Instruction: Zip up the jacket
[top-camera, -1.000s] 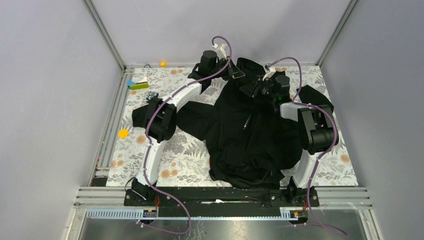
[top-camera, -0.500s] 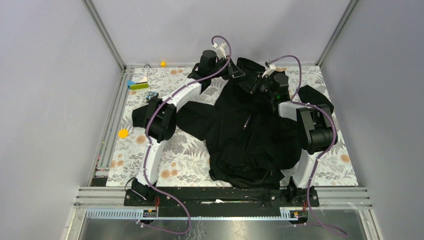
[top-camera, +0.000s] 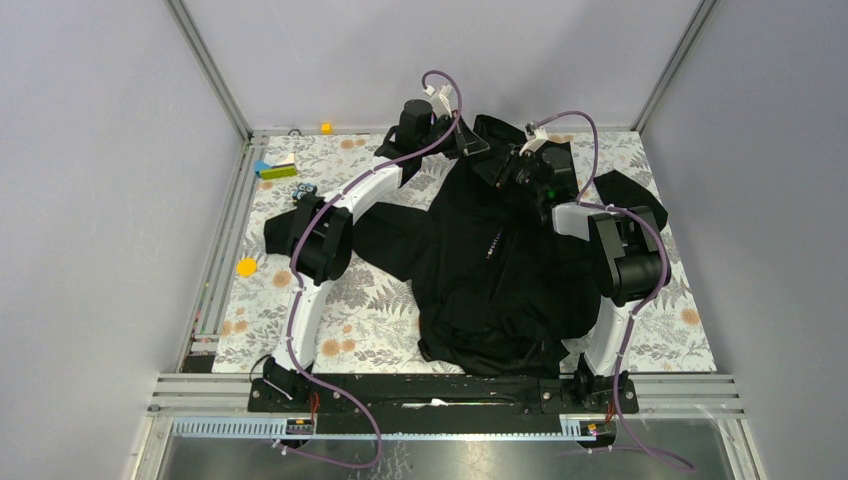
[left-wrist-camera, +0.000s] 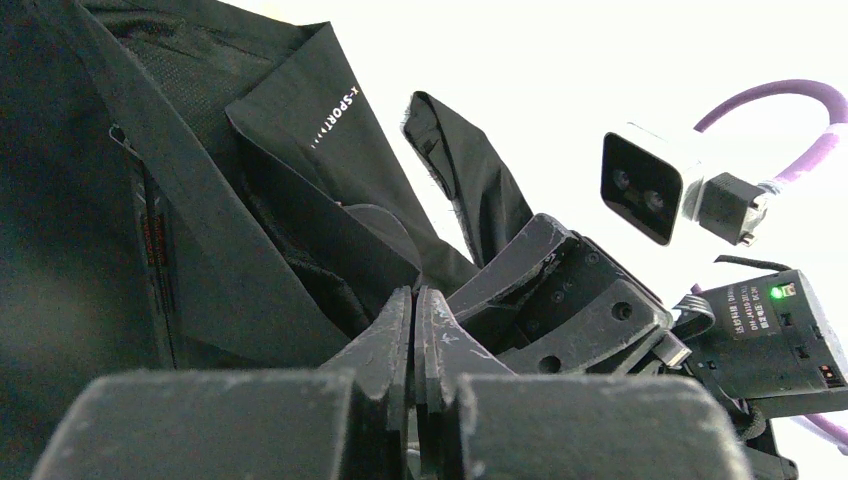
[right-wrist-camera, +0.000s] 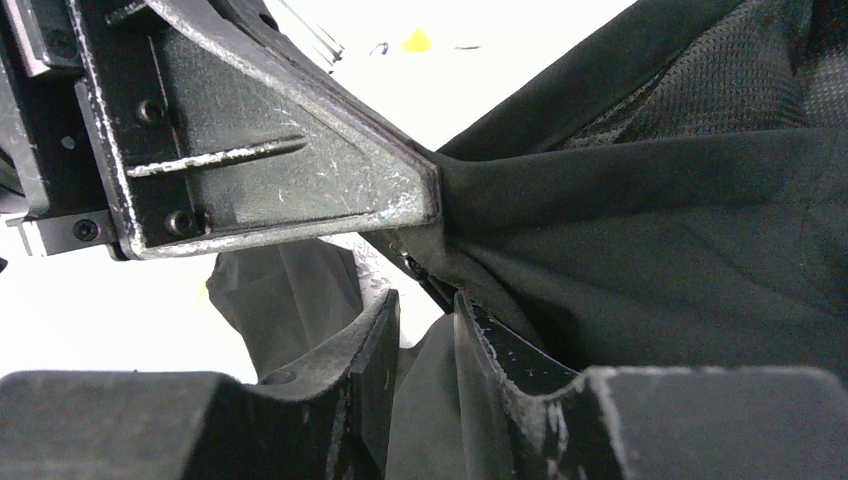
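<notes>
Yellow disc (top-camera: 246, 267) and coloured blocks (top-camera: 275, 169) sit at left of floral table (top-camera: 360, 335). Black jacket (top-camera: 500, 270) is sprawled centre to right, both arms reaching over it. Left gripper (left-wrist-camera: 413, 300) pinched tight on jacket collar, top centre; right gripper (right-wrist-camera: 425, 300) just right of it, fingers slightly apart with fabric between, grip unclear.
</notes>
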